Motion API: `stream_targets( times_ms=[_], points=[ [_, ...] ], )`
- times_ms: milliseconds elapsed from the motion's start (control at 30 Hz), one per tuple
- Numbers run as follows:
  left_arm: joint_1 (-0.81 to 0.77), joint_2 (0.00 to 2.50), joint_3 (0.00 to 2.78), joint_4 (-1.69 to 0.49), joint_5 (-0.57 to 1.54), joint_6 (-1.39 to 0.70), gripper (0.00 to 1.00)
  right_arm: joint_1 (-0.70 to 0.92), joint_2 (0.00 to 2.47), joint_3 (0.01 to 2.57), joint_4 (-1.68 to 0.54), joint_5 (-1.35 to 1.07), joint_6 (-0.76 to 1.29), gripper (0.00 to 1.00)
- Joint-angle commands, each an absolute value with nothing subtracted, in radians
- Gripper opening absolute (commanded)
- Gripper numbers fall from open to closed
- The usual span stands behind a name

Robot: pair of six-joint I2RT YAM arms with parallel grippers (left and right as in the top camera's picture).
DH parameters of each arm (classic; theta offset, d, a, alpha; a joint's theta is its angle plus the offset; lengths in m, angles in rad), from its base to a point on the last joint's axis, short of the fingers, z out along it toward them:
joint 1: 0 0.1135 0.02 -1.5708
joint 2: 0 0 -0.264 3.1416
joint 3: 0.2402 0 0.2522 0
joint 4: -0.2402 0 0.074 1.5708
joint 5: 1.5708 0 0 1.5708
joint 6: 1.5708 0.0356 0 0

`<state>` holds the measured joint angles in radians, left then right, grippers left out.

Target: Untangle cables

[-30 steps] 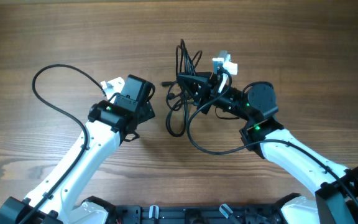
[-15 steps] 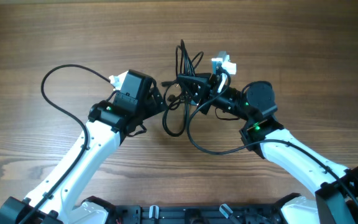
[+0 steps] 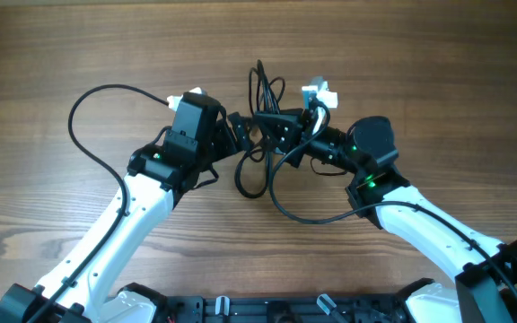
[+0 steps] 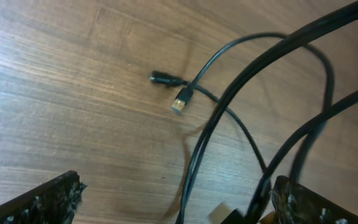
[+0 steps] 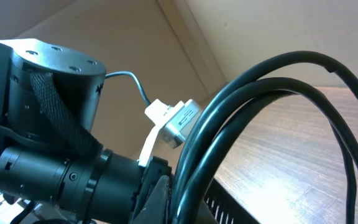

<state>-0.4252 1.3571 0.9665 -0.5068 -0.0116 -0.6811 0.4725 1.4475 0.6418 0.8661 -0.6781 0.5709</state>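
Several thin black cables [image 3: 260,152] sit knotted near the middle of the wooden table [image 3: 438,54]. From overhead we see a tight bundle with narrow loops on the far side and longer loops trailing toward the near edge. The right gripper [image 3: 281,126] is pressed together on the upper part of the bundle, pinching the cables. The left gripper [image 3: 237,124] faces the same knot from the opposite side, its jaws spread wide and gripping nothing. A thicker black wire [image 3: 83,135] arcs out from the left arm [image 3: 133,215], well apart from the tangle.

Only the left wrist camera shows us the cord ends. A metal-tipped USB plug [image 4: 180,103] lies on the wood just beside a second small black connector [image 4: 160,78]. That camera also shows the left fingertips [image 4: 48,199] far apart at the bottom corners, with several cords running between them and one passing close to the right-hand tip.

Only the right wrist camera shows the bundle from the side, with three cords arching together up off the tabletop. Behind them is the left arm's dark wrist and a white-capped connector [image 5: 174,121]. The right gripper's own fingers barely show there, so we read the grip from overhead.
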Motion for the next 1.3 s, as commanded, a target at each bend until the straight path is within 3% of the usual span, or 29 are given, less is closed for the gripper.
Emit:
stream_targets(
  times_ms=[0,233,500,600,733,833,967,1000,1033,1267],
  points=[
    [-0.405,1.364,0.98,-0.477,0.0,-0.659,1.0,0.474,1.438,0.643,0.867,-0.708,0.55,0.04],
    [-0.38,1.364,0.98,-0.422,0.13,-0.648,1.0,0.474,1.438,0.643,0.867,-0.718,0.551,0.04],
    [-0.382,1.378,0.98,-0.437,0.262,-0.384,0.9,0.474,1.438,0.643,0.875,-0.728,0.553,0.04],
    [-0.387,1.385,0.98,-0.443,0.266,-0.308,0.95,0.474,1.438,0.643,0.878,-0.735,0.553,0.04],
    [-0.397,1.412,0.98,-0.456,0.265,-0.219,0.94,0.474,1.438,0.643,0.878,-0.735,0.553,0.04],
    [-0.397,1.435,0.98,-0.447,0.264,-0.212,0.69,0.474,1.438,0.643,0.878,-0.735,0.553,0.04],
    [-0.397,1.446,0.98,-0.429,0.257,-0.213,0.26,0.474,1.438,0.643,0.878,-0.735,0.553,0.04],
    [-0.397,1.446,0.98,-0.426,0.252,-0.213,0.08,0.474,1.438,0.643,0.878,-0.735,0.553,0.04],
    [-0.397,1.446,0.98,-0.425,0.246,-0.213,0.04,0.474,1.438,0.643,0.877,-0.735,0.553,0.04],
    [-0.395,1.425,0.98,-0.411,0.246,-0.217,0.04,0.474,1.438,0.643,0.828,-0.699,0.553,0.04]
  ],
)
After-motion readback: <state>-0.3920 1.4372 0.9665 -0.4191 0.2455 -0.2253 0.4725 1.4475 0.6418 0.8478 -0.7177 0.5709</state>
